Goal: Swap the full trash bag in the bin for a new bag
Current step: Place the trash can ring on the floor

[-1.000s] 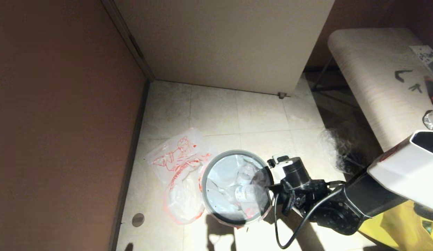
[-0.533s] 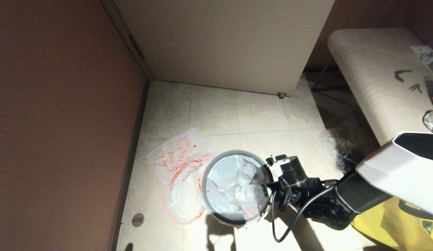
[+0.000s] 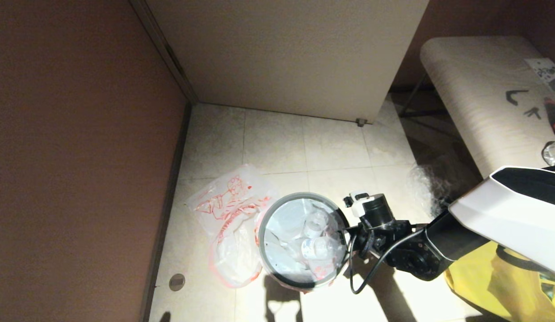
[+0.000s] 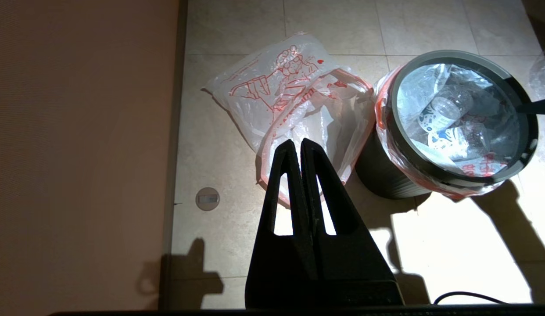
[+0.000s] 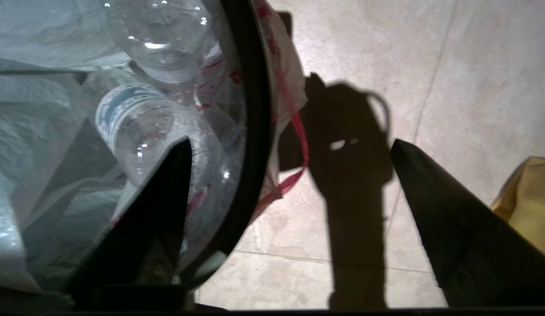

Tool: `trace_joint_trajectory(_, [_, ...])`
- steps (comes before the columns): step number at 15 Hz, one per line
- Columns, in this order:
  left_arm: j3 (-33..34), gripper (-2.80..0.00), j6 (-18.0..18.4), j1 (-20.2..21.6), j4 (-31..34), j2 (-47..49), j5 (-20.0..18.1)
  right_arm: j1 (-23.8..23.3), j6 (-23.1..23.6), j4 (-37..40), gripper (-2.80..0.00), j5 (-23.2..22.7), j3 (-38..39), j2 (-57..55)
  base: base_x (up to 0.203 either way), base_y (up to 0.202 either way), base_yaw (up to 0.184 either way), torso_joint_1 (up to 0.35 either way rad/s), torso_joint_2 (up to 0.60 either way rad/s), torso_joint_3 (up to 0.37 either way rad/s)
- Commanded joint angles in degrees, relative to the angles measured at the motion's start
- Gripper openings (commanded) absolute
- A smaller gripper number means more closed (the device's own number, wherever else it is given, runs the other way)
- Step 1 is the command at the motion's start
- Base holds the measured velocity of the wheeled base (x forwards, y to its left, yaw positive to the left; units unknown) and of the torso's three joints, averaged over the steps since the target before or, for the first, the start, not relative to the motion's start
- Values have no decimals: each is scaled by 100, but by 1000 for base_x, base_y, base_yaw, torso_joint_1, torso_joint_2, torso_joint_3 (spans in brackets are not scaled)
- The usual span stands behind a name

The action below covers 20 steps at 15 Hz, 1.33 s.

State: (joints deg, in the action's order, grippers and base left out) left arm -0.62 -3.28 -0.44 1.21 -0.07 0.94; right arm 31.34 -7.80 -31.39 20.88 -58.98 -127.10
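So over the last second the right gripper (image 5: 290, 145) has slid in closer to the bin (image 3: 265, 250), and now its jaws are spread wide, straddling the rim with one finger inside over the full trash bag (image 3: 300, 241). Looks like it's lining up to pinch the bag's edge. The new bag (image 3: 228, 214) lies limp on the tiled floor (image 3: 331, 147) just beside the bin. The left gripper (image 4: 301, 147) hangs pinched closed, parked. There's a wall corner behind and a counter (image 3: 483, 103) off to the right.

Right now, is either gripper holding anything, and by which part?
Nothing is held. The right gripper is open astride the bin rim; the left gripper is shut, empty.
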Motion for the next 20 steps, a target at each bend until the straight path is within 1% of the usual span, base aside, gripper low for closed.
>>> trace_joint_trajectory(1, [1, -280, -6, 0, 2, 3, 3, -14, -2, -16, -280, -13, -70, -82, 0, 0, 0, 0, 0, 0])
trace_joint_trajectory(9, [1, -280, -6, 0, 2, 0, 3, 65, 1, -11, -280, -14, -132, -131, 0, 0, 0, 0, 0, 0])
trace_joint_trajectory(14, [1, -280, -6, 0, 2, 5, 3, 262, -11, 1, -280, 19, -90, 6, 0, 0, 0, 0, 0, 0])
trace_joint_trajectory(17, [1, -280, -6, 0, 2, 6, 3, 302, -5, 1, -280, 88, -52, 115, 0, 0, 0, 0, 0, 0])
trace_joint_trajectory(18, [1, -280, -6, 0, 2, -1, 3, 292, 5, -5, 0, 99, -60, 66, 0, 0, 0, 0, 0, 0])
trace_joint_trajectory(20, [1, -280, -6, 0, 2, 7, 3, 276, -1, -15, 0, 100, -121, -96, 0, 0, 0, 0, 0, 0])
